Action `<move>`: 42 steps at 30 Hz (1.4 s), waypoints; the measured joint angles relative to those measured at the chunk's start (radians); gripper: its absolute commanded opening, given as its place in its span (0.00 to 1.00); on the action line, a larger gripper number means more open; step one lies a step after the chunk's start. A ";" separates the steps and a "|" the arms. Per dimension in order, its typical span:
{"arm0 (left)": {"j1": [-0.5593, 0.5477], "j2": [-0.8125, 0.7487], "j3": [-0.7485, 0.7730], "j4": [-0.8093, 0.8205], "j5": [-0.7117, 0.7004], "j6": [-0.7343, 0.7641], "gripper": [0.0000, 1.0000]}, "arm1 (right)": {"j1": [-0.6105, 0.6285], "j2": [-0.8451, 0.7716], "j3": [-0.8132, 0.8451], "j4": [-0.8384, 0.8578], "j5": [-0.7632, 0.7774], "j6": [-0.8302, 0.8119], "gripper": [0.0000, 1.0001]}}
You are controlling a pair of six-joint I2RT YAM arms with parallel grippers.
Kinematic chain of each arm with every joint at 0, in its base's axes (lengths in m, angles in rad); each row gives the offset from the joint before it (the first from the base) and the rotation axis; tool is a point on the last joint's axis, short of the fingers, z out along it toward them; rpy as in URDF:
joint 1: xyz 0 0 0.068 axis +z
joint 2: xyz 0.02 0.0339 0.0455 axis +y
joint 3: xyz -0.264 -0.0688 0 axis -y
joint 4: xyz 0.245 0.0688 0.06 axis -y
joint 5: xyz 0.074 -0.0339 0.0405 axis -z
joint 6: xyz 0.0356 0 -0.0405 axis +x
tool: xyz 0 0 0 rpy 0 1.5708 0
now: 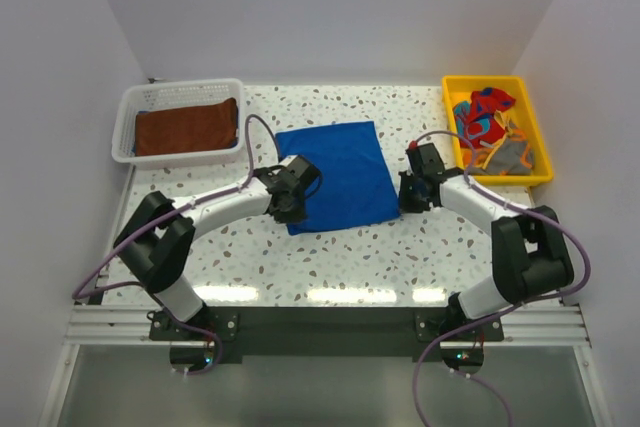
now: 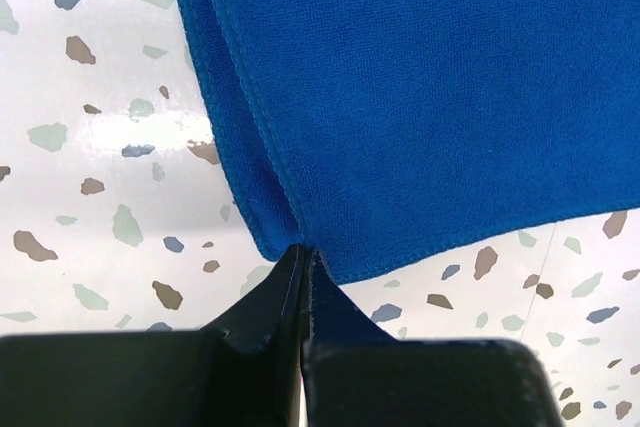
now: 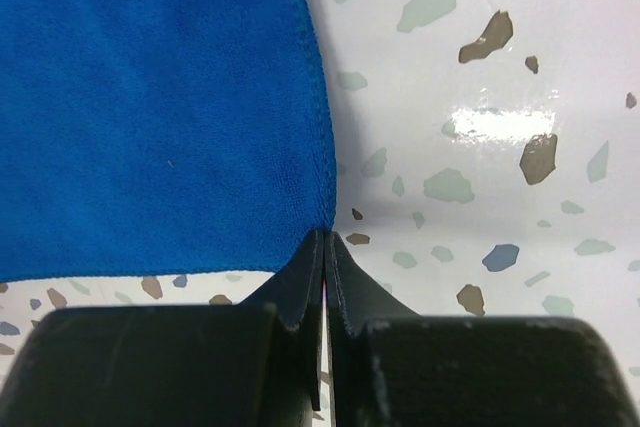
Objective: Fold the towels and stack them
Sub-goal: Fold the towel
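A royal blue towel (image 1: 335, 175) lies folded double on the speckled table (image 1: 400, 247). My left gripper (image 1: 299, 197) is at its near left corner. In the left wrist view the left gripper (image 2: 303, 250) is shut on the hem of the blue towel (image 2: 420, 97), and the cloth puckers at the tips. My right gripper (image 1: 409, 197) is at the near right corner. Seen from the right wrist, the right gripper (image 3: 328, 237) is shut right at the corner of the blue towel (image 3: 150, 107). A rust-brown towel (image 1: 186, 128) lies folded in the basket.
The white lattice basket (image 1: 180, 88) stands at the back left. At the back right, a yellow tray (image 1: 541, 152) holds a crumpled red and blue towel (image 1: 488, 111) and an orange and grey one (image 1: 506, 155). White walls close in the table's sides and back.
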 measured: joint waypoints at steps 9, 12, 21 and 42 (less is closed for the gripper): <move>0.039 -0.040 0.016 -0.044 -0.022 0.026 0.00 | 0.000 -0.022 0.122 -0.067 0.003 -0.006 0.00; 0.040 -0.104 0.004 -0.033 -0.032 0.028 0.00 | 0.000 -0.055 0.124 -0.063 0.003 -0.006 0.00; 0.041 -0.115 -0.170 0.033 -0.007 0.016 0.00 | 0.001 0.009 0.038 -0.023 -0.029 -0.002 0.00; 0.145 -0.148 0.003 0.046 -0.001 0.067 0.00 | 0.002 0.009 0.288 -0.015 -0.077 0.017 0.00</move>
